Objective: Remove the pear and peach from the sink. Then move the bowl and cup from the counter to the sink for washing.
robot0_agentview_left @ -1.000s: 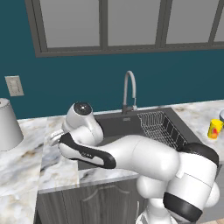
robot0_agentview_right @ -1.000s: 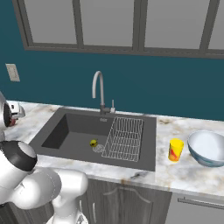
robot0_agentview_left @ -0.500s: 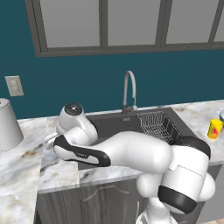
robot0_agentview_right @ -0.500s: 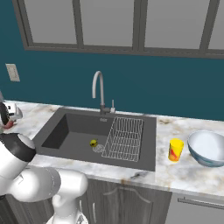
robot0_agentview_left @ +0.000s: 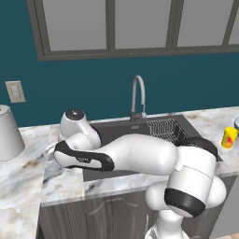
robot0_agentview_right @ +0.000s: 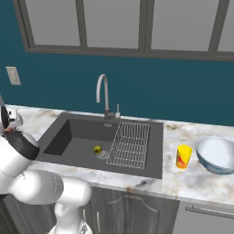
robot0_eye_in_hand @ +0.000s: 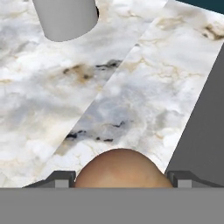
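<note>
Two dark fingertips [robot0_eye_in_hand: 61,178] of the end effector [robot0_eye_in_hand: 120,179] are pinching the peach [robot0_eye_in_hand: 120,169] between them over the counter [robot0_eye_in_hand: 131,100], no long axis discernible. At 11 o'clock, a grey upturned vessel [robot0_eye_in_hand: 65,17] is standing. Pear [robot0_agentview_right: 97,149] is lying in the sink [robot0_agentview_right: 77,132] beside the drain; cup [robot0_agentview_right: 183,156] and bowl [robot0_agentview_right: 218,154] are sitting at the sink's 3 o'clock.

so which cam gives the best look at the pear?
Right base view: the pear lies unobstructed on the sink floor, beside the drain. In the left base view the arm covers that part of the basin; the hand view faces the counter.
</note>
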{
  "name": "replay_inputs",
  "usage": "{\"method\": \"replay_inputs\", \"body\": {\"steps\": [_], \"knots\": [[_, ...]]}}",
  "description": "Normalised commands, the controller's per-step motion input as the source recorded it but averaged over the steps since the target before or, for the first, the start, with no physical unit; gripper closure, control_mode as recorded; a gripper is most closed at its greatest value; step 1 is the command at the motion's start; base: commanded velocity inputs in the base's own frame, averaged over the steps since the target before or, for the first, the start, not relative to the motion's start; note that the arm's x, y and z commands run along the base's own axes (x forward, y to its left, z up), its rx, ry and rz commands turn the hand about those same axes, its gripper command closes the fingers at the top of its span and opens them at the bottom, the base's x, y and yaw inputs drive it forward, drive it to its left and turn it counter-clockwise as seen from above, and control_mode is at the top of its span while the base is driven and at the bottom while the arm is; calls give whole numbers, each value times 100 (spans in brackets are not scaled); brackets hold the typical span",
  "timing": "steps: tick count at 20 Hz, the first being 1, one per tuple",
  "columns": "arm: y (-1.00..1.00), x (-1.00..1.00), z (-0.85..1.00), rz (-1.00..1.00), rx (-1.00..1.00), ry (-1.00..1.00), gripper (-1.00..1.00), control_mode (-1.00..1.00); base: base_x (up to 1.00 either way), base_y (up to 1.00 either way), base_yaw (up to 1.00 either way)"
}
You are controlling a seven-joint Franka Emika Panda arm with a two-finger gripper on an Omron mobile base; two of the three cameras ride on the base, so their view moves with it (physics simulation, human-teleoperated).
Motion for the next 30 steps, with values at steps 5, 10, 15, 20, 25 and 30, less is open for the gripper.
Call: {"method": "replay_inputs", "body": {"steps": [5,10,15,20,25,30], "knots": [[8,0,-16,0,-2,3,100,-100,0,0,0],[8,0,-17,0,-3,3,100,-100,0,0,0],[9,0,-19,0,-3,8,100,-100,0,0,0],[6,0,-19,0,-3,9,100,-100,0,0,0],[8,0,-20,0,-5,7,100,-100,0,0,0],[8,0,-21,0,-8,3,100,-100,0,0,0]]}}
